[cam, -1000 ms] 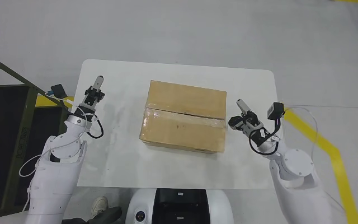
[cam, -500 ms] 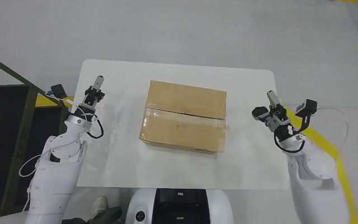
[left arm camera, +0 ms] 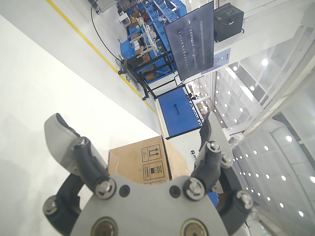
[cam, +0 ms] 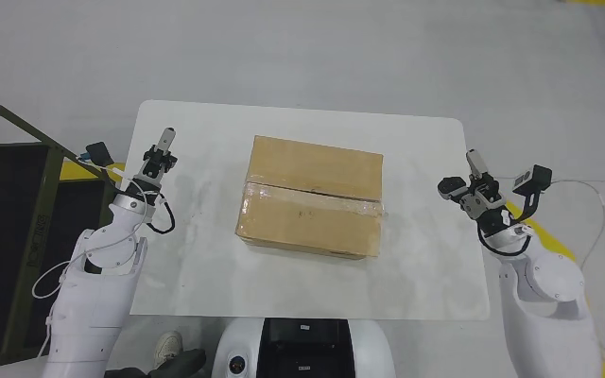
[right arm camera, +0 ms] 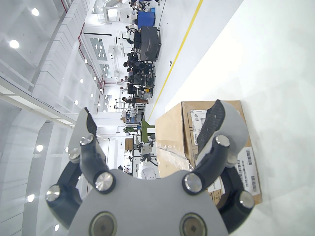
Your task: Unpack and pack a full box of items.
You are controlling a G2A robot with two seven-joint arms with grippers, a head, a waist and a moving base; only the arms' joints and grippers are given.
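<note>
Bright ceiling lamps point(right arm camera: 14, 43) w/ soft shadows.

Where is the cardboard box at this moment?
In the top view the cardboard box sits centred on the table, between the left gripper and the right gripper.

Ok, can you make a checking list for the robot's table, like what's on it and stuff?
Surface: white table, flat, rounded corners.
Job's things: cardboard box in the middle of the table, flaps shut, clear tape along the seam; nothing unpacked.
Clutter: nothing seen.
Grippers: left gripper open, above the table's far left corner; right gripper open, at the table's right edge; both apart from the box.
Cables: black cable looped at the left arm's wrist.
Surroundings: grey floor, yellow floor line, dark rack left of the table.
</note>
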